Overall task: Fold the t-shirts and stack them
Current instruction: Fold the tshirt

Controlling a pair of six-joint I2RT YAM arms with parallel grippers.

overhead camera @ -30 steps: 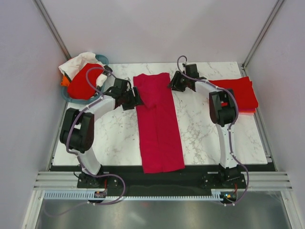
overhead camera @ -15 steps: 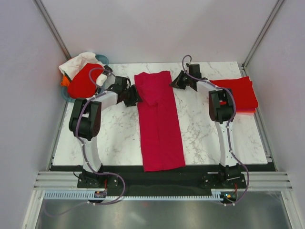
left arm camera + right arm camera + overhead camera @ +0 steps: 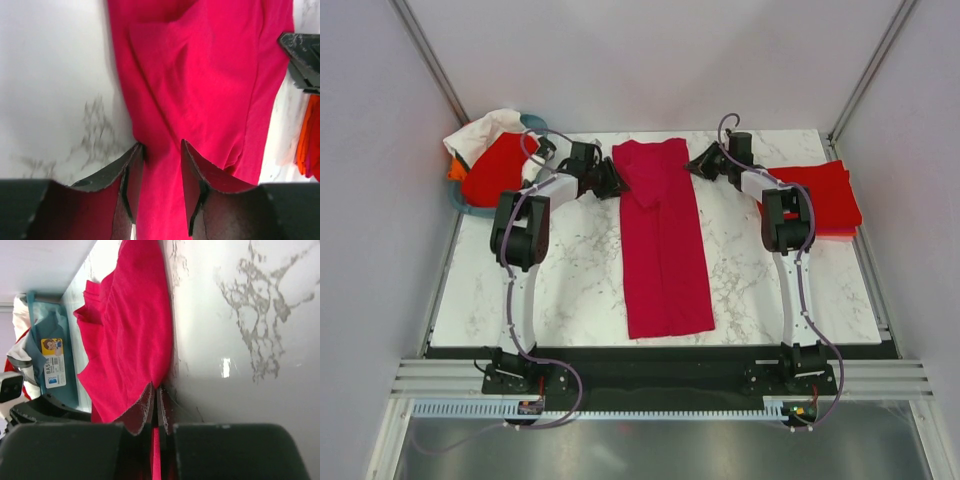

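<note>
A crimson-pink t-shirt [image 3: 665, 260] lies folded into a long strip down the middle of the marble table, its far end bunched. My left gripper [image 3: 612, 183] sits at the strip's far left edge. In the left wrist view its jaws [image 3: 161, 145] stand apart with the shirt's cloth [image 3: 200, 75] lying between them, not pinched. At the far right edge my right gripper [image 3: 692, 167] is shut on the hem, and red cloth shows between its closed fingers [image 3: 155, 386]. A stack of folded red t-shirts [image 3: 830, 195] lies at the right.
A teal basket [image 3: 461, 203] at the table's far left corner holds another red shirt [image 3: 495, 170] and a white cloth [image 3: 485, 130]. The basket [image 3: 60, 360] also shows behind the shirt in the right wrist view. Grey walls enclose the table.
Both grippers have slid toward the far end of the shirt. The right gripper has closed on the hem. The left jaws have narrowed around the cloth. The shirt has shifted slightly farther and rightward.
</note>
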